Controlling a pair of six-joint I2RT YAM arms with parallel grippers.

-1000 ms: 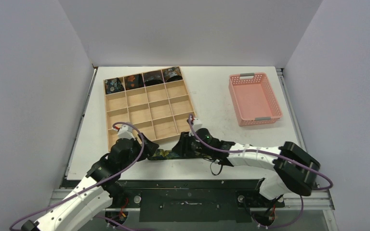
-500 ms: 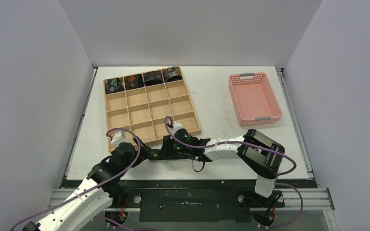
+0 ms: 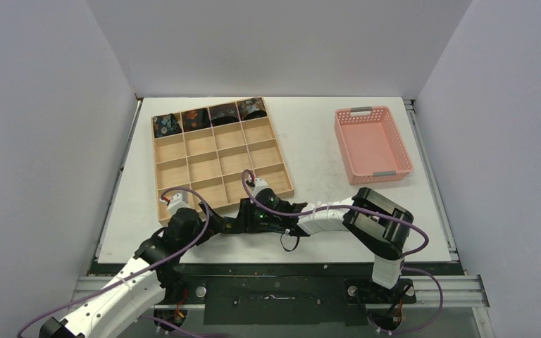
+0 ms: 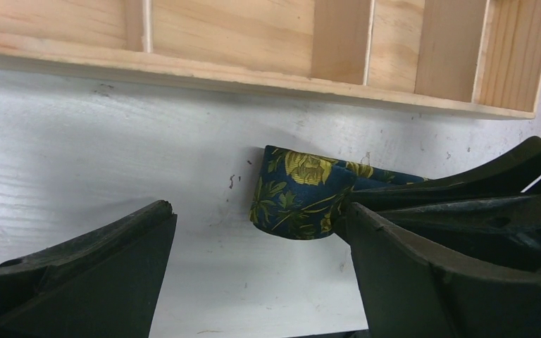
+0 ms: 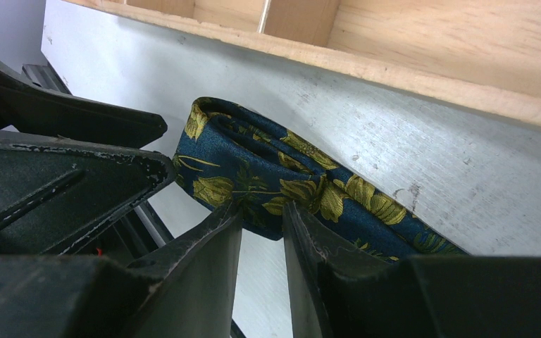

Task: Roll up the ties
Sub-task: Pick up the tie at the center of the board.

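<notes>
One of the ties [image 4: 301,196], navy with yellow flowers, lies partly rolled on the white table just in front of the wooden tray [image 3: 275,188]. In the right wrist view the tie [image 5: 253,158] shows folded layers, and my right gripper [image 5: 262,211] is nearly shut at its near edge. My left gripper [image 4: 260,271] stands open, its fingers wide apart on either side, a little short of the roll and not touching it. From above, both grippers meet near the tray's front edge: left gripper [image 3: 213,224], right gripper [image 3: 245,220]. Several rolled ties [image 3: 196,117] sit in the tray's back row.
The wooden tray's front wall [image 4: 253,70] runs close behind the tie. An empty pink basket [image 3: 372,144] stands at the back right. The right arm's elbow [image 3: 384,222] is folded over the table's near edge.
The right gripper has moved leftward along the tie toward the left gripper, its elbow folding in. The left gripper's jaws have spread wide.
</notes>
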